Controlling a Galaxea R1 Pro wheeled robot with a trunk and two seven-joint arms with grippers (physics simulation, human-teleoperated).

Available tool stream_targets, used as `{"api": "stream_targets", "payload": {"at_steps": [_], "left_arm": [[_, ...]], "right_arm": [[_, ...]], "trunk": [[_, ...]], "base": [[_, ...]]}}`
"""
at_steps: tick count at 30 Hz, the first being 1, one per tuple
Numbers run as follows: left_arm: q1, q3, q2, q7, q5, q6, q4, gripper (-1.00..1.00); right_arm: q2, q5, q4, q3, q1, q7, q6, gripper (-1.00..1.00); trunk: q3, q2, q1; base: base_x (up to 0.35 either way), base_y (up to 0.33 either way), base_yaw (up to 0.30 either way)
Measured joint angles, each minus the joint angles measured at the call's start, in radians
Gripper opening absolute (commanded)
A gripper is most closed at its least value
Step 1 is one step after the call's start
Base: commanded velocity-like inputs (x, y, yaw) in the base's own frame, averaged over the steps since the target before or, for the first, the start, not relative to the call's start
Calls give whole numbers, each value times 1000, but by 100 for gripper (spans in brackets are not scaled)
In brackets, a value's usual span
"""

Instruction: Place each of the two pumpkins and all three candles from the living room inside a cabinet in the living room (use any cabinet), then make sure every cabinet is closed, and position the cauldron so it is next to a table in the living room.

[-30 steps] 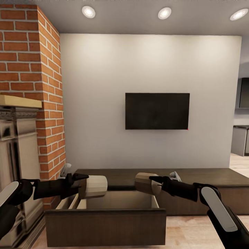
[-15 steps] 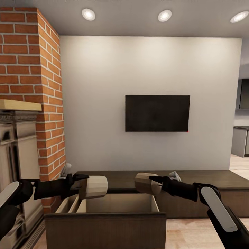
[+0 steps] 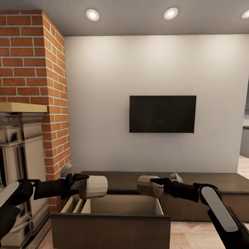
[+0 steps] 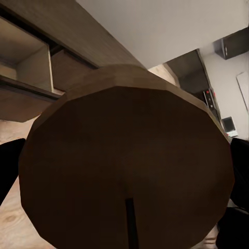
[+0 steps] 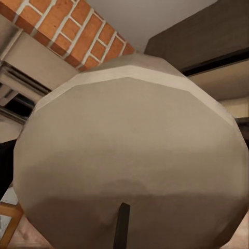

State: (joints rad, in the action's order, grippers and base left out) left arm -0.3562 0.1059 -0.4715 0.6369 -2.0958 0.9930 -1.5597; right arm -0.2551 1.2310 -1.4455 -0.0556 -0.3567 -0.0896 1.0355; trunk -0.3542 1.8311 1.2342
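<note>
Long dark-brown cabinet (image 3: pixel 207 180) along the wall, on light plank floor (image 3: pixel 193 235). One drawer (image 3: pixel 110 226) pulled open, pale inside.

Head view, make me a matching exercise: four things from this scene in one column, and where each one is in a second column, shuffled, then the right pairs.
Things:
1. left candle
2. right candle
3. television
4. open drawer

Places:
A. on the pale wall
B. pulled out of the cabinet, below both candles
C. held in the right gripper
D. held in the left gripper

Pairs: 1-D, 2-C, 3-A, 4-B
</note>
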Motion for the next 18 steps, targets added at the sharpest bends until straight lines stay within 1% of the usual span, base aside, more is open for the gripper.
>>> {"api": "stream_targets", "payload": {"at_steps": [9, 18], "left_arm": [[0, 1, 0, 0, 1, 0, 0, -100], [0, 1, 0, 0, 1, 0, 0, -100]], "right_arm": [[-1, -1, 4, 0, 0, -1, -1, -100], [-2, 1, 9, 0, 0, 0, -3, -100]], "trunk": [[15, -63, -35], [29, -126, -69]], "base": [[0, 0, 134], [0, 0, 19]]}}
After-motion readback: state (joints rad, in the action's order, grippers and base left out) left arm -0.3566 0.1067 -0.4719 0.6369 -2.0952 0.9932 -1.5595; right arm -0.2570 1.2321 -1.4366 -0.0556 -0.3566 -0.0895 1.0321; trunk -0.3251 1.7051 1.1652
